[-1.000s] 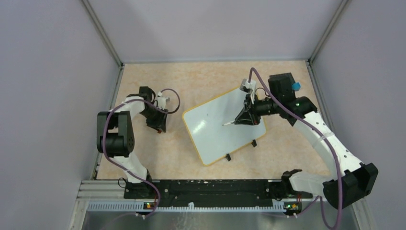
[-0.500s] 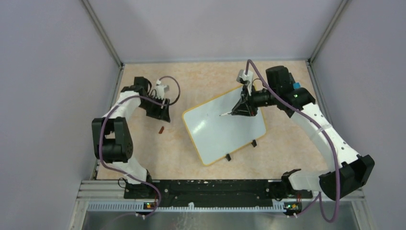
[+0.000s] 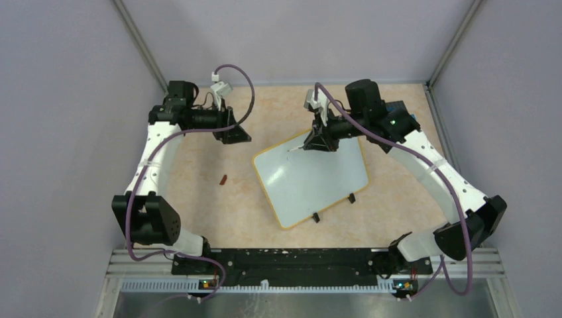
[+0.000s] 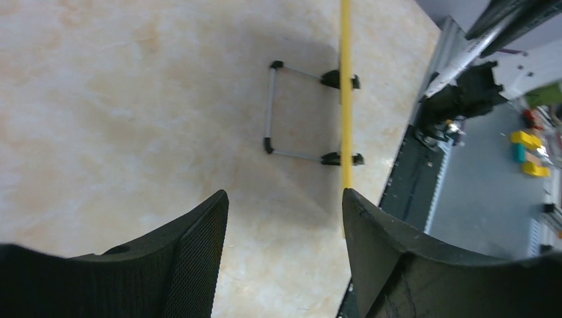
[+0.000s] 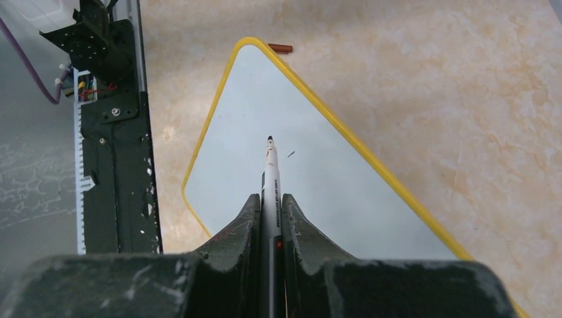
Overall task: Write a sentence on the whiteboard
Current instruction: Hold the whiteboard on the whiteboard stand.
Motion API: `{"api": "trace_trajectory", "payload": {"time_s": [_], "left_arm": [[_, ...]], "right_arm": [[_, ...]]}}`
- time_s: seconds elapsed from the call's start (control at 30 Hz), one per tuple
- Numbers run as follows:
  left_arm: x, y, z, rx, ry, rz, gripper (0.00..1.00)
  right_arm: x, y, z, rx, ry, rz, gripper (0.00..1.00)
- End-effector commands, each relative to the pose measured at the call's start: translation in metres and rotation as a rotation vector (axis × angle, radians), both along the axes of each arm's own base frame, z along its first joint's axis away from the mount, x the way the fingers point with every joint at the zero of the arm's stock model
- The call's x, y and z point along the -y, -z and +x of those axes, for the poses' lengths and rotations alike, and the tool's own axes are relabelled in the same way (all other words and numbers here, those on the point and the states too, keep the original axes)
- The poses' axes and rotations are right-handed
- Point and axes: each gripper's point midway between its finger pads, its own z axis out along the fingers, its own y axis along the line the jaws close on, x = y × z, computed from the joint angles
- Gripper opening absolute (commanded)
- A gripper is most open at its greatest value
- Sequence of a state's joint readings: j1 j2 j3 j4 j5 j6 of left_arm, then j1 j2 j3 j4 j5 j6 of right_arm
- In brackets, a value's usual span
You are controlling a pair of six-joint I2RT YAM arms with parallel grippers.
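While the overhead view shows the whiteboard (image 3: 311, 179) face-up near the middle of the table (image 3: 199, 199), turned so that one rounded corner points at the left wall, only the left wrist view shows what stands behind it. There the board appears edge-on as a thin yellow rim (image 4: 345, 99), with a grey wire stand (image 4: 270, 109) and two black feet (image 4: 339, 81) resting on the table.

The right wrist view gives the fine detail. The right jaws are pinched tight on a white marker (image 5: 270, 165), whose dark tip points out over the white face. A short dark stroke (image 5: 291, 154) lies just beside the tip. From above, the marker (image 3: 296, 149) is over the board's far edge, but whether the tip touches the surface cannot be told.

The left jaws are spread apart with nothing between them. They hang over the far left of the table, near the board's left corner but clear of it.

A small reddish-brown cap (image 3: 223, 178) lies on bare table to the left of the board; the right wrist view catches it (image 5: 280, 48) just past the yellow corner. Open table runs along the left wall and between the feet and the black base rail (image 3: 285, 260). On the right there is only a narrower strip.
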State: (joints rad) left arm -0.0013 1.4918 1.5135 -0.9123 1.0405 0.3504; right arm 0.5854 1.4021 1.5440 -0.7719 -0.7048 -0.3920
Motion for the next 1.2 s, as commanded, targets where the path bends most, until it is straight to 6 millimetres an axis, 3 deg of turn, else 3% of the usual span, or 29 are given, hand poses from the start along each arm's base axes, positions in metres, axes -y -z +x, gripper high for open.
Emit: {"api": "trace_trajectory", "payload": {"time_s": [0.0, 0.23, 0.67, 0.93, 1.07, 1.1, 1.17], "left_arm": [[0.033, -0.003, -0.038, -0.051, 0.163, -0.108, 0.68], [0.064, 0.014, -0.062, -0.112, 0.269, -0.1, 0.58], [0.084, 0.031, -0.04, -0.132, 0.299, -0.032, 0.22], [0.096, 0.036, -0.026, -0.119, 0.318, -0.002, 0.05], [0.1, 0.04, -0.023, -0.149, 0.328, 0.016, 0.05], [0.1, 0.04, -0.025, -0.164, 0.331, 0.018, 0.09], [0.099, 0.038, -0.029, -0.179, 0.328, 0.015, 0.27]], "right_arm": [[-0.014, -0.01, -0.007, 0.1, -0.031, 0.028, 0.0], [-0.023, -0.013, -0.015, 0.077, -0.024, 0.051, 0.0], [-0.023, -0.009, -0.042, 0.054, -0.083, 0.044, 0.0], [-0.027, 0.001, -0.034, 0.071, -0.046, 0.026, 0.0], [-0.03, 0.001, -0.032, 0.082, -0.032, 0.022, 0.0], [-0.03, 0.0, -0.03, 0.087, -0.017, 0.022, 0.0], [-0.028, -0.001, -0.024, 0.101, 0.017, 0.024, 0.0]]}}
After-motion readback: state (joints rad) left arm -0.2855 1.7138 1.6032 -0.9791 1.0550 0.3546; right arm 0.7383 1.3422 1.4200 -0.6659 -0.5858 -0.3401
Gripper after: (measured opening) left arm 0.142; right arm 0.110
